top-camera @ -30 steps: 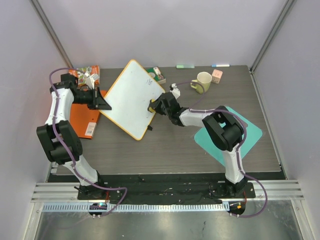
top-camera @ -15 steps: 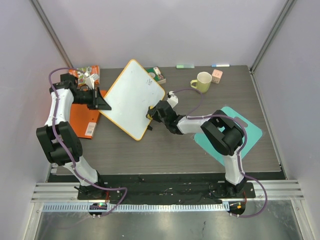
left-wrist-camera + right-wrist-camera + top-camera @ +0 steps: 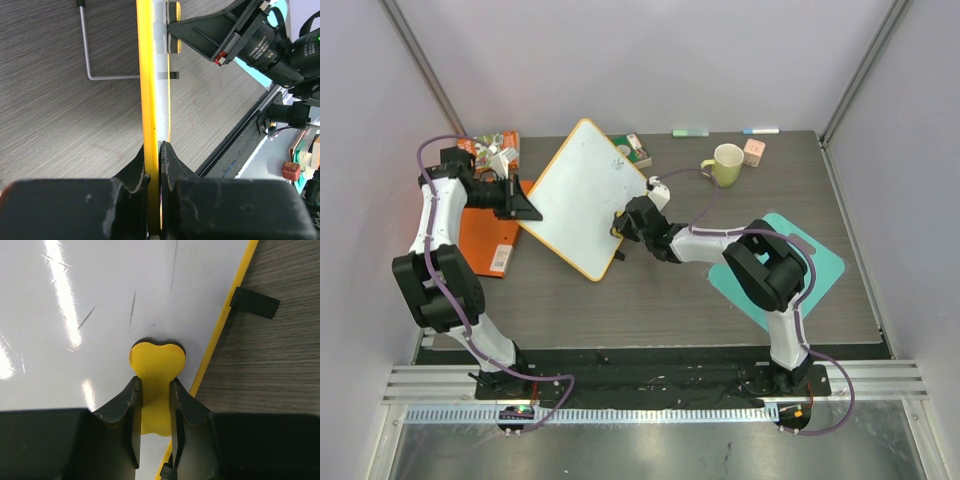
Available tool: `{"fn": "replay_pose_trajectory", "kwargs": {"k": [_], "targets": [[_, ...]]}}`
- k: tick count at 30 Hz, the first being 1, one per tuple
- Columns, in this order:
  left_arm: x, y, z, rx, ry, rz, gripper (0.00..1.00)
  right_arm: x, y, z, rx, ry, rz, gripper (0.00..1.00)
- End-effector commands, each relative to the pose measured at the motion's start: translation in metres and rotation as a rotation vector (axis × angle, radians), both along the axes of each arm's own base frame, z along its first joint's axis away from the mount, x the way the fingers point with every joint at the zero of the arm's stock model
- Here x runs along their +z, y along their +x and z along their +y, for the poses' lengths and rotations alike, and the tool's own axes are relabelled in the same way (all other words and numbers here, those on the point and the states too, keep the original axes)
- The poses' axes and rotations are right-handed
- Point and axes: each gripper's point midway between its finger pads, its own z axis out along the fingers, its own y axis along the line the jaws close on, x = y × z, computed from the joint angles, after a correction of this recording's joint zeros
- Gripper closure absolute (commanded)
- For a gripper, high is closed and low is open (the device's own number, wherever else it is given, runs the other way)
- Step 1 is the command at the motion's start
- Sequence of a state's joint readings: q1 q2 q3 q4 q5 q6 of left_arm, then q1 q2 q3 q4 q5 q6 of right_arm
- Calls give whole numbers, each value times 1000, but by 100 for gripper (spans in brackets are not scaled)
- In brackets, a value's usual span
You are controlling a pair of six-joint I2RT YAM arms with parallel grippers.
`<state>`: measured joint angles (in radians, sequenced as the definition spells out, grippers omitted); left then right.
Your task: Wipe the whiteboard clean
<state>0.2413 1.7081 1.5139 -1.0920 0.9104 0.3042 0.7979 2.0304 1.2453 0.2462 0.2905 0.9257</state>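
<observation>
The whiteboard (image 3: 582, 195), white with a thin orange frame, stands tilted and turned like a diamond on the table, with dark handwriting (image 3: 620, 156) near its far right edge. My left gripper (image 3: 532, 212) is shut on the board's left corner; in the left wrist view (image 3: 159, 150) the frame (image 3: 146, 75) sits edge-on between the jaws. My right gripper (image 3: 619, 222) is shut on a yellow eraser (image 3: 156, 365) pressed on the board (image 3: 100, 300) near its right edge, beside a black clip (image 3: 254, 303). Faint strokes (image 3: 132, 304) lie just ahead of the eraser.
An orange folder (image 3: 490, 240) lies under my left arm, with snack packs (image 3: 492, 150) behind it. A teal cutting board (image 3: 822, 262) lies at the right. A yellow mug (image 3: 725, 163), a pink cube (image 3: 753, 151) and a small box (image 3: 636, 150) stand at the back.
My right gripper with the eraser has slid a little towards the near left along the board's right edge. My left gripper and the board have not moved.
</observation>
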Motion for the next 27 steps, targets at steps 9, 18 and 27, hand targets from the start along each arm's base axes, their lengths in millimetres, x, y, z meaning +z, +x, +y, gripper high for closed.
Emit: {"fn": "replay_pose_trajectory", "kwargs": {"k": [9, 18, 27], "targets": [[-16, 12, 12, -135, 229, -199, 100, 54, 20, 55, 199, 206, -82, 99], [-16, 12, 12, -132, 223, -191, 100, 74, 70, 44, 124, 323, -164, 99], [-15, 11, 12, -132, 230, -190, 100, 76, 124, 40, -8, 252, -170, 99]]}}
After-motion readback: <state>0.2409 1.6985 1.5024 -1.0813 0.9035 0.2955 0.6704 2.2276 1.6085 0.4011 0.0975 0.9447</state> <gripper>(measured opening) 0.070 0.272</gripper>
